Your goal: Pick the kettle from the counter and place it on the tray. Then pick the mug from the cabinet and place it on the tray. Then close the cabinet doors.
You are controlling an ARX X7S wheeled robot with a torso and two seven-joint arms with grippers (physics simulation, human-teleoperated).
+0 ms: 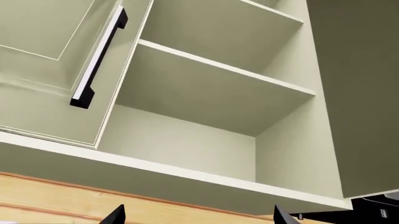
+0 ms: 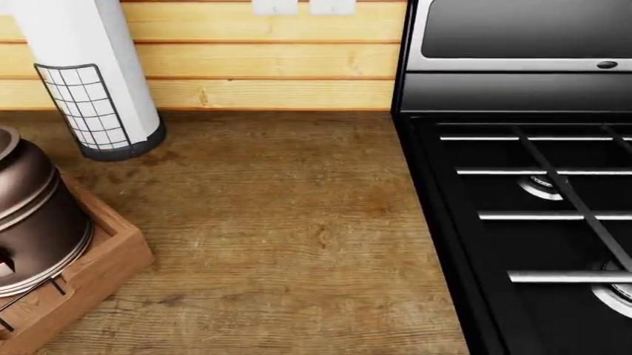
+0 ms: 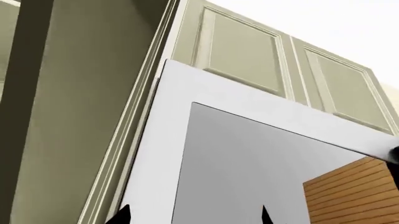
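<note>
The kettle (image 2: 29, 214) stands in the tray (image 2: 109, 259) at the head view's left edge, partly cut off. Neither gripper shows in that view. The left wrist view looks up into the open cabinet (image 1: 206, 93), whose visible shelves are bare. One cabinet door (image 1: 44, 70) with a black bar handle (image 1: 100, 56) stands beside the opening, and another door (image 1: 361, 93) stands open on the other side. My left gripper (image 1: 199, 215) is open below the cabinet with nothing between its tips. My right gripper (image 3: 194, 215) is open too, also holding nothing. The mug is out of view.
A white paper roll (image 2: 94, 74) in a wire holder stands at the back left of the counter (image 2: 286, 222). The black stove (image 2: 533, 207) fills the right side. The right wrist view faces a white and grey panel (image 3: 237, 158) below closed upper cabinet doors (image 3: 240, 51).
</note>
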